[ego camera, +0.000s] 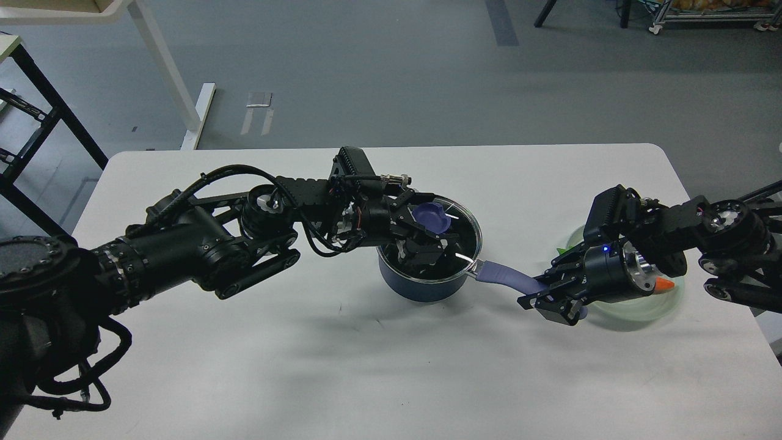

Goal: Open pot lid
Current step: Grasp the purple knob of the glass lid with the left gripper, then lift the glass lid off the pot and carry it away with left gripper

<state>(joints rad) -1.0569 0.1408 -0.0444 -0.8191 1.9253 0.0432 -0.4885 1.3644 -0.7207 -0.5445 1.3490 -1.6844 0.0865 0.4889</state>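
Left gripper (435, 231) closes on the lid (455, 229) knob, positioned to lift. The lid sits atop the pot (421, 284), mid-table (366, 342). To the right, the right gripper (550, 300) clamps the pot handle (510, 277), apparently steadying the pot. A plate (641, 308) lies under the right arm.

The near half of the surface (342, 366) lies bare, giving open passage in front of the pot (421, 284). Over the pot, the left gripper (427, 235) crowds the lid (461, 223). The right gripper (550, 299) blocks the handle (504, 276) end, with the green plate (666, 302) just behind it.
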